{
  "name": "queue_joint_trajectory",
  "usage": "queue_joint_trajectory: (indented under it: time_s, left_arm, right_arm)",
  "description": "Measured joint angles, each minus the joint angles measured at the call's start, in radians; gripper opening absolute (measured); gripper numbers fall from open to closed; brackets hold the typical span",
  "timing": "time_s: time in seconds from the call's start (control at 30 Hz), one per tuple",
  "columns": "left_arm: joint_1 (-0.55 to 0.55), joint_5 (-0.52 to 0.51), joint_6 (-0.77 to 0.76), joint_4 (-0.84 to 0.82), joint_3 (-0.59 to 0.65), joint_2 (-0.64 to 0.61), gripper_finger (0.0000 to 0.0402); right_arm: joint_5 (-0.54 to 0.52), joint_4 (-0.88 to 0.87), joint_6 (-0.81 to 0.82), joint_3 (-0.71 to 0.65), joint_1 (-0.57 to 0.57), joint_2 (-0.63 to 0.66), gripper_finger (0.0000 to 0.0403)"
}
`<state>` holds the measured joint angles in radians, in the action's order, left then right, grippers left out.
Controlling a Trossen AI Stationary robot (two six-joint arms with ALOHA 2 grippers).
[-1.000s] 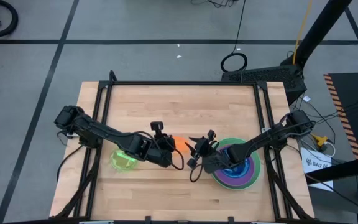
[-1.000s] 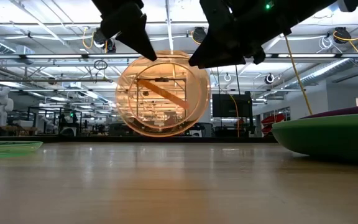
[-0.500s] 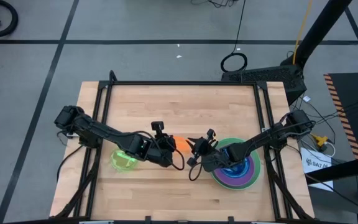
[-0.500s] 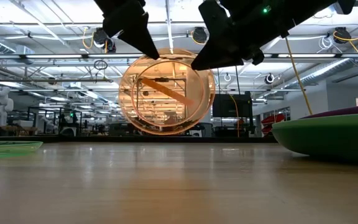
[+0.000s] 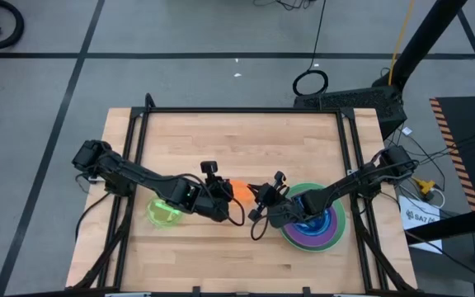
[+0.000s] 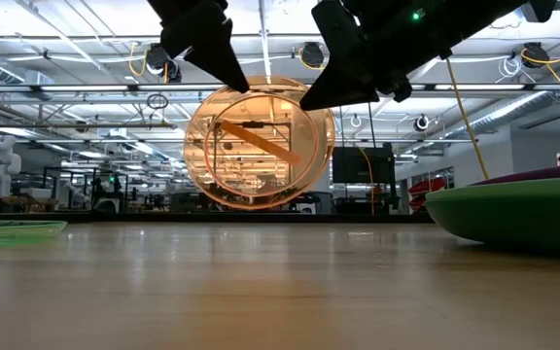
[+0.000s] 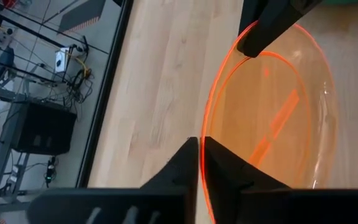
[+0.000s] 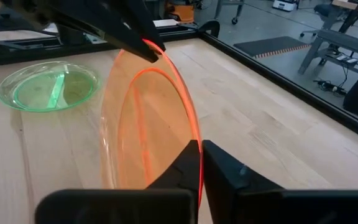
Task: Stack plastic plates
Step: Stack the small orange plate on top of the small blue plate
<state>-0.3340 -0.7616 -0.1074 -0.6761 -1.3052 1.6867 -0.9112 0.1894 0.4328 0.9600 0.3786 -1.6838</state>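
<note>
Wood table high view: lime plate lying left, stack right. Low: orange plate hanging on edge mid-table. Wrists: left gripper and right gripper both pinching its rim, fingers narrow.

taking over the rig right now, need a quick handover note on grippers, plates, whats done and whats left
Left gripper: shut on the rim of the orange plate, held on edge above mid-table.
Right gripper: shut on the same plate's opposite rim; both arms share it.
Stack on the table's right: dark green at the bottom, purple and blue visible above; the right arm hides the rest.
Lime plate lies flat, alone, on the left.
Done: stack begun.
Left: the orange plate and the lime plate are not yet on the stack.
</note>
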Motion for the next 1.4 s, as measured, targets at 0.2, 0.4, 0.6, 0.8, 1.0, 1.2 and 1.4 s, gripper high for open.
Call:
queue_joint_trajectory:
  time_s: [0.2,0.4,0.6,0.8,1.0,1.2,1.4]
  left_arm:
    - [0.000,0.009,0.005,0.001,0.000,0.000,0.0090]
    - [-0.002,0.009,0.032,0.001,0.000,0.000,0.0145]
    - [-0.018,0.003,0.077,-0.005,0.000,-0.027,0.0172]
    - [-0.022,0.000,0.099,-0.022,0.000,-0.092,0.0173]
    - [-0.030,0.000,0.127,-0.052,0.000,-0.161,0.0173]
    - [-0.035,0.000,0.164,-0.054,0.000,-0.200,0.0173]
    - [-0.035,-0.001,0.156,-0.058,0.000,-0.202,0.0173]
  right_arm:
    - [0.001,0.000,0.000,0.000,0.000,0.000,0.0002]
    - [0.001,0.000,0.000,0.000,0.000,0.000,0.0001]
    - [0.049,0.001,0.013,0.000,-0.003,0.008,0.0001]
    - [0.090,-0.039,0.034,0.000,-0.012,0.025,0.0001]
    - [0.224,-0.178,0.079,-0.001,-0.027,0.130,0.0001]
    - [0.659,-0.440,0.174,-0.001,-0.076,0.335,0.0000]
    - [1.044,-0.880,0.308,0.000,-0.115,0.523,0.0000]
